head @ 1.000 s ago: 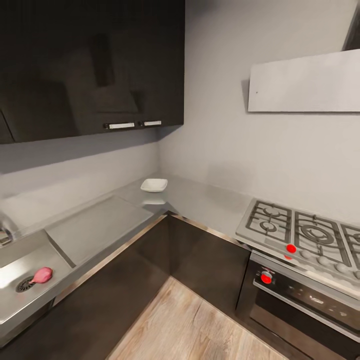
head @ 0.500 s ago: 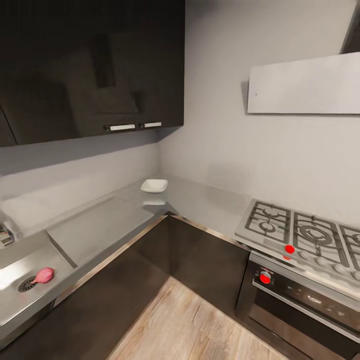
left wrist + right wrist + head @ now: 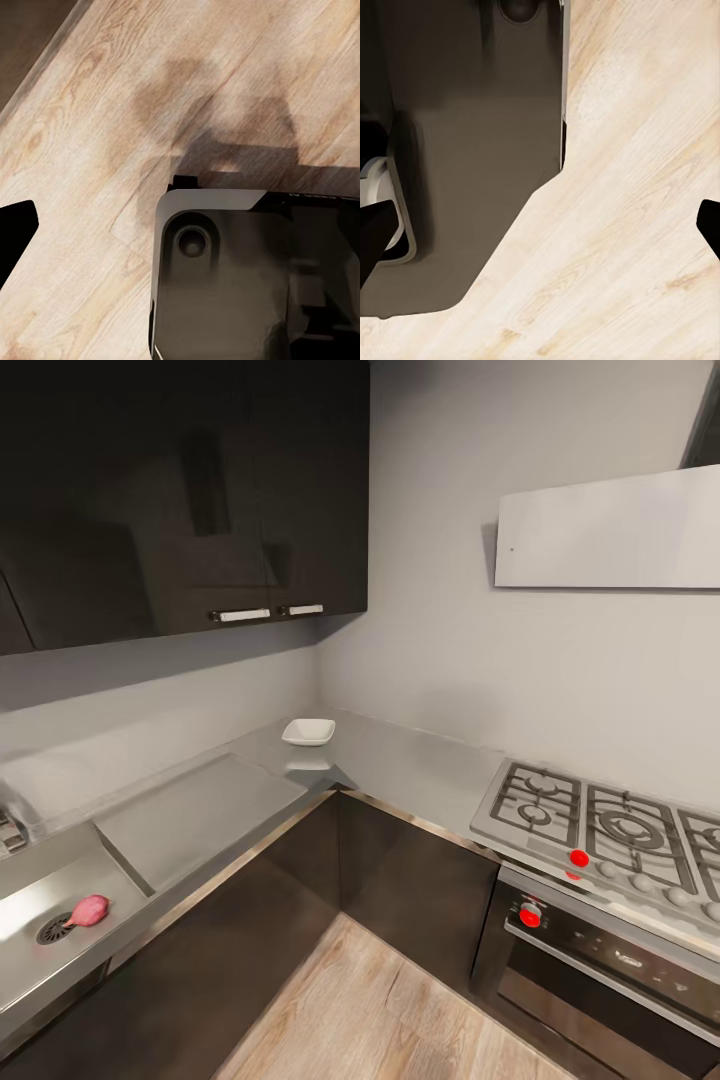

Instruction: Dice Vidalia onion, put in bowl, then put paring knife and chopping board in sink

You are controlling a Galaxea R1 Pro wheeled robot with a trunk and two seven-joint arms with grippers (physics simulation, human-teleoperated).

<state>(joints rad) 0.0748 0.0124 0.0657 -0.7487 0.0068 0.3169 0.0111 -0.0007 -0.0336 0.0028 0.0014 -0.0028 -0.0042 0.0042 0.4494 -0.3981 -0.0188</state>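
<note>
A dark grey, glossy base point(image 3: 247, 277) with rounded corners and a round recessed fitting point(image 3: 193, 241) is seen, with a white wheel point(image 3: 379, 196) at its edge.

The pinkish Vidalia onion point(image 3: 89, 909) lies in the steel sink point(image 3: 60, 950) beside its drain; the white bowl point(image 3: 308, 732) sits on the countertop point(image 3: 400, 760) corner.

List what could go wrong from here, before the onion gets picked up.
1. The Vidalia onion lies in the sink basin right beside the drain; being rounded, it may roll away when nudged.
2. It sits at the far left edge of the head view, so a reach may be poorly seen unless the robot turns.
3. The bowl stands far off in the countertop corner, and no chopping board or paring knife is in sight, so they must be found first.
</note>
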